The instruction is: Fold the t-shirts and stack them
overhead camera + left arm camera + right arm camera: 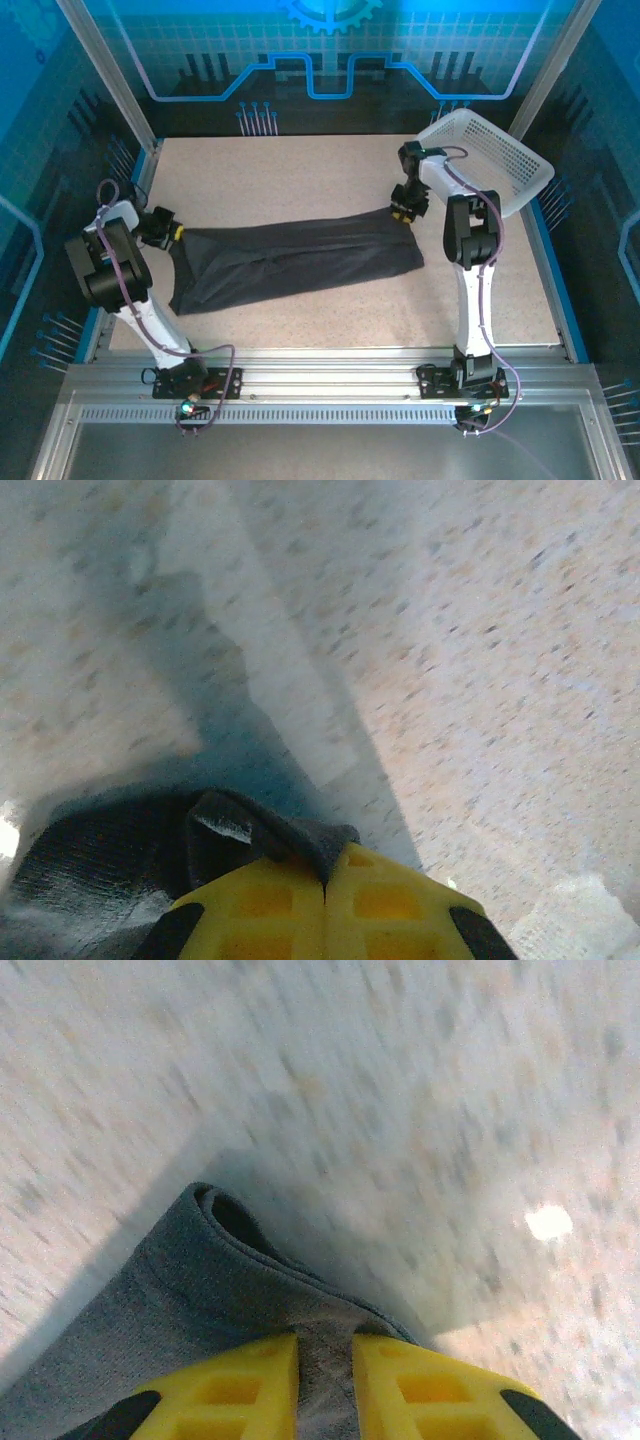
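Left hand (325,868) clamping t-shirt (290,262), right hand (325,1350) pinching its edge

A speckled beige tabletop (300,180) sits under blue-tinted light, enclosed by what look like printed blue panels (330,50).

Left arm (110,265) folded, elbow out at the left edge, left gripper (172,232) low and pointing inward — yellow fingers (400,905) pressed together on a shirt (290,262) corner. Right arm (470,260) reaches far forward, wrist bent down, right gripper (402,212) low — its fingers (230,1390) pinch shirt fabric, narrow gap between them.
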Motion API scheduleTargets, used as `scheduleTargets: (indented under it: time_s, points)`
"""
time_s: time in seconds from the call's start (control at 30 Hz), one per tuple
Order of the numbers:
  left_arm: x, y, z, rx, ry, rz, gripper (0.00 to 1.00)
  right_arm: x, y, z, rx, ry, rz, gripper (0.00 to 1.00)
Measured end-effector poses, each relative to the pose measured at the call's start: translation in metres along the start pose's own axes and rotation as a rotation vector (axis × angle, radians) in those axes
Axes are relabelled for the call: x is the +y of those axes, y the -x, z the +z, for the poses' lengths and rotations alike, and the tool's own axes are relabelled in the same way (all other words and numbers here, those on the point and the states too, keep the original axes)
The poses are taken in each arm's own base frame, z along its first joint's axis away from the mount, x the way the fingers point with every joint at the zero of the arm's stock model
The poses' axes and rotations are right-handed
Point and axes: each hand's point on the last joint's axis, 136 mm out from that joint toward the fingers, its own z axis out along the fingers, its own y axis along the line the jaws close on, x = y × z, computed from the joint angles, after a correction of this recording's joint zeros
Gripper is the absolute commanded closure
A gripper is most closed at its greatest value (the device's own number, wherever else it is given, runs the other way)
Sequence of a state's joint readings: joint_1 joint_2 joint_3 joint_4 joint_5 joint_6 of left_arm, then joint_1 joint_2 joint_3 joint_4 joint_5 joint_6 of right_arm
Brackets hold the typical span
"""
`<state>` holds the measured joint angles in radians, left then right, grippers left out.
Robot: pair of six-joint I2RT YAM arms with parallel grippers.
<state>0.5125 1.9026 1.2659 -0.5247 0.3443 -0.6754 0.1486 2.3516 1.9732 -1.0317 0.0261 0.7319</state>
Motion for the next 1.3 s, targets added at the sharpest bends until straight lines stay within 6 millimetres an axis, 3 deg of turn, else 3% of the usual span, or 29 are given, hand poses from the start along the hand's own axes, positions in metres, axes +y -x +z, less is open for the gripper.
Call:
scheduleTargets:
  time_s: [0.17,0.3,0.43,0.53,0.63,0.7,0.77,0.9,1.0,1.17,1.3]
  points:
    - [-0.025,0.01,-0.005,-0.011,-0.053,0.024,0.96,0.014,0.03,-0.001,-0.041,0.053,-0.019,0.73]
    - [-0.021,0.007,-0.007,-0.009,-0.035,0.023,0.59,0.015,0.036,-0.005,-0.061,0.053,-0.076,0.61]
    - [0.002,-0.008,-0.025,-0.06,0.048,0.018,0.47,0.007,0.026,-0.017,-0.076,0.042,-0.14,0.53]
    - [-0.001,-0.027,-0.052,-0.12,0.048,0.07,0.5,0.003,0.01,-0.045,-0.11,0.056,-0.182,0.52]
    - [-0.031,-0.053,-0.063,-0.117,-0.029,0.206,0.56,0.011,-0.016,-0.082,-0.159,0.142,-0.238,0.5]
    - [-0.049,-0.075,-0.049,-0.056,-0.063,0.309,0.59,0.028,-0.04,-0.105,-0.182,0.267,-0.295,0.47]
    - [-0.054,-0.095,-0.025,0.025,-0.046,0.4,0.59,0.046,-0.067,-0.119,-0.167,0.402,-0.349,0.47]
    - [-0.04,-0.125,0.02,0.159,0.021,0.52,0.56,0.08,-0.112,-0.128,-0.086,0.611,-0.454,0.46]
    - [-0.03,-0.134,0.033,0.203,0.055,0.577,0.55,0.093,-0.136,-0.129,-0.032,0.676,-0.507,0.46]
    - [-0.029,-0.141,0.038,0.208,0.071,0.663,0.61,0.1,-0.149,-0.141,-0.02,0.743,-0.533,0.46]
    - [-0.024,-0.148,0.039,0.213,0.083,0.682,0.85,0.104,-0.149,-0.15,-0.037,0.772,-0.54,0.47]
